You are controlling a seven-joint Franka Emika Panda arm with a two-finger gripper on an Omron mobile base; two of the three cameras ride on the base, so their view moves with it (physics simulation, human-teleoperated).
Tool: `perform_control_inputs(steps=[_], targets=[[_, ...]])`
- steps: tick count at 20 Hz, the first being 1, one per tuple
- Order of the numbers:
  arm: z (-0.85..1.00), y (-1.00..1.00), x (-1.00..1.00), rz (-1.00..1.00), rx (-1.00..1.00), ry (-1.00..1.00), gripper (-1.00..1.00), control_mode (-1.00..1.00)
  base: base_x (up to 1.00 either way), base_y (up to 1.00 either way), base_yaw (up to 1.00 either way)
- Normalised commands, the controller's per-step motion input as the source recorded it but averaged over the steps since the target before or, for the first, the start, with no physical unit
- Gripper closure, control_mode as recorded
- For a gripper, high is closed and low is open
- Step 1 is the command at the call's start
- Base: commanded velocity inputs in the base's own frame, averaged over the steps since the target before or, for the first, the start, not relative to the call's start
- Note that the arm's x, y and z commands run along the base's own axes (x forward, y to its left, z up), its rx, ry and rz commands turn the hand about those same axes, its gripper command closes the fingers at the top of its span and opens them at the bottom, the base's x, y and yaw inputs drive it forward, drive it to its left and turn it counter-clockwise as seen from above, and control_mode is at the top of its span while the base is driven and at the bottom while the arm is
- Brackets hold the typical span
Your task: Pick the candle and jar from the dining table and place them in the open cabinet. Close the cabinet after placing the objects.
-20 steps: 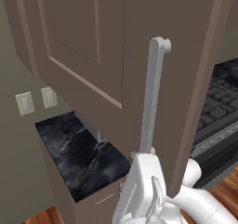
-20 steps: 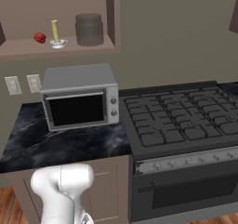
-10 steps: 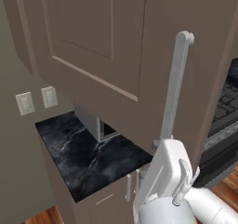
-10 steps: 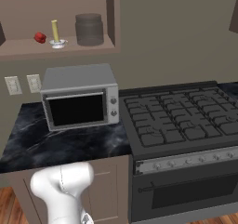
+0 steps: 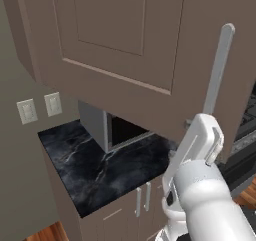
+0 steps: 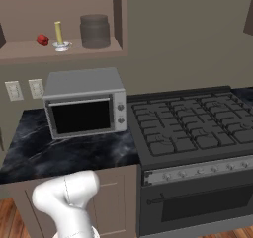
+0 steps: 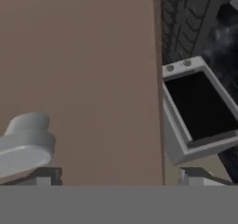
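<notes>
From where I sit, the cabinet (image 5: 115, 45) door has swung further across the left base view over the last second, its pale bar handle (image 5: 218, 70) sliding rightward and the grey microwave (image 5: 107, 130) coming out from under its lower edge, so I judge the closing push is well under way but not finished. Above that microwave (image 6: 84, 106), in the right base view, the shelf is not yet covered: the jar (image 6: 42, 39) sits just left of the candle (image 6: 60, 37), with a dark canister (image 6: 95, 31) to their right. Both are stowed, so only the door remains. My fingers (image 7: 42, 177) are spread wide, gripping nothing, either side of the door face.
</notes>
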Motion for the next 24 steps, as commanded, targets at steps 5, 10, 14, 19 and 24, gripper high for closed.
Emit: perform_control_inputs(steps=[5,10,14,19,24], targets=[[0.05,-0.57,1.0,0.0,0.0,0.0,-1.0,-1.0,0.0,0.0,0.0],[0.1,-0.45,0.99,0.0,0.0,0.0,-1.0,-1.0,0.0,0.0,0.0],[0.07,-0.32,0.89,0.0,0.0,0.0,-1.0,-1.0,0.0,0.0,0.0],[0.05,-0.21,0.77,0.0,0.0,0.0,-1.0,-1.0,0.0,0.0,0.0],[0.11,-0.21,0.67,0.0,0.0,0.0,-1.0,-1.0,0.0,0.0,0.0]])
